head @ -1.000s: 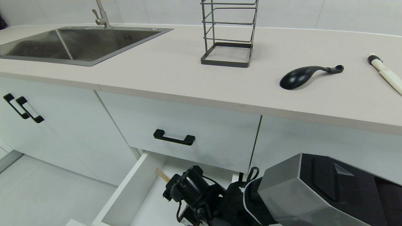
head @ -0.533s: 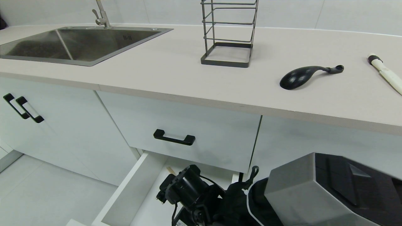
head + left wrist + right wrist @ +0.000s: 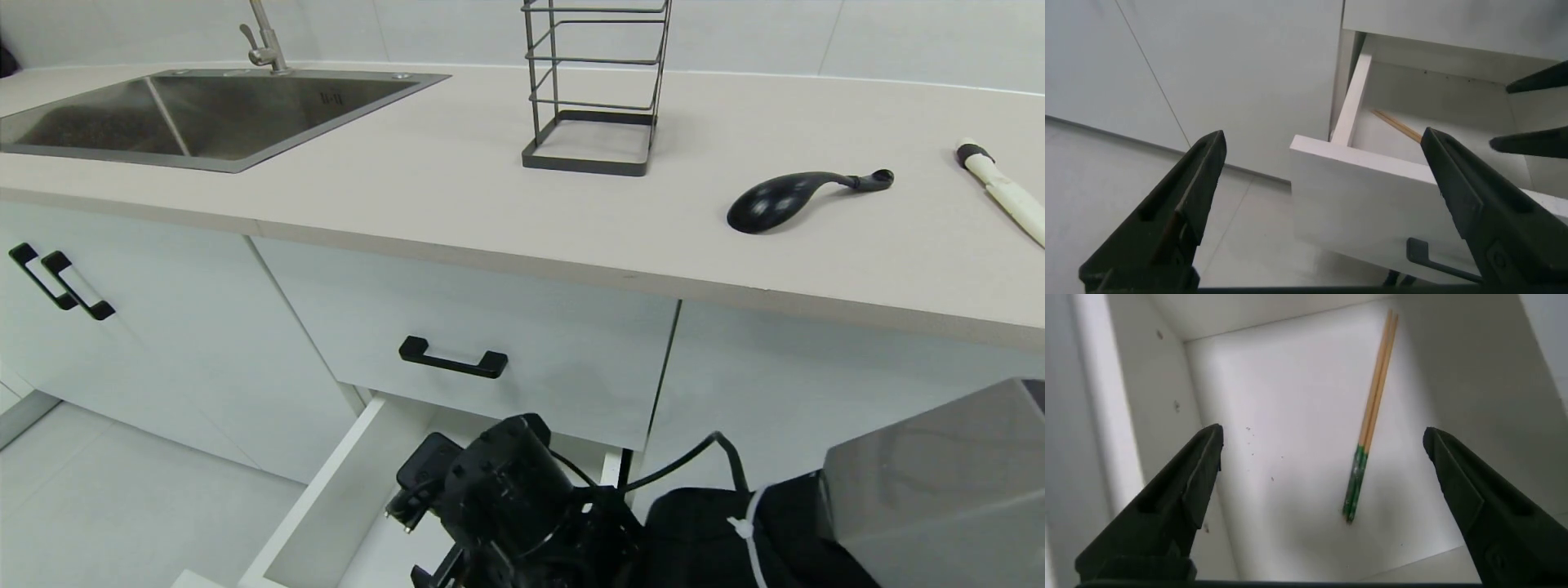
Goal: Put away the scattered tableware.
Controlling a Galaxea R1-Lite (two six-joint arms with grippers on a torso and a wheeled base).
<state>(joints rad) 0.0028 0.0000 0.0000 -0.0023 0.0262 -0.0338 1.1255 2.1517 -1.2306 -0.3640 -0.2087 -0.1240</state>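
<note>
A pair of wooden chopsticks (image 3: 1368, 441) with green ends lies flat on the white floor of the open lower drawer (image 3: 326, 506). My right gripper (image 3: 1321, 437) hangs open above the drawer, its jaws spread wide with nothing between them. The chopsticks (image 3: 1396, 125) also show in the left wrist view, inside the drawer (image 3: 1372, 196). My left gripper (image 3: 1321, 135) is open and empty, out in front of the drawer, with the right gripper's fingers (image 3: 1535, 140) farther off. A black spoon (image 3: 788, 198) lies on the counter. A white-handled utensil (image 3: 1000, 192) lies at the far right.
A black wire rack (image 3: 592, 90) stands at the back middle of the beige counter (image 3: 457, 188). A steel sink (image 3: 196, 114) with a tap is at the left. The upper drawer with a black handle (image 3: 451, 358) is closed above the open one.
My right wrist has shifted left and higher over the drawer, and the forearm has swung off to the right. The chopstick tip seen beside the wrist earlier is now hidden behind it.
</note>
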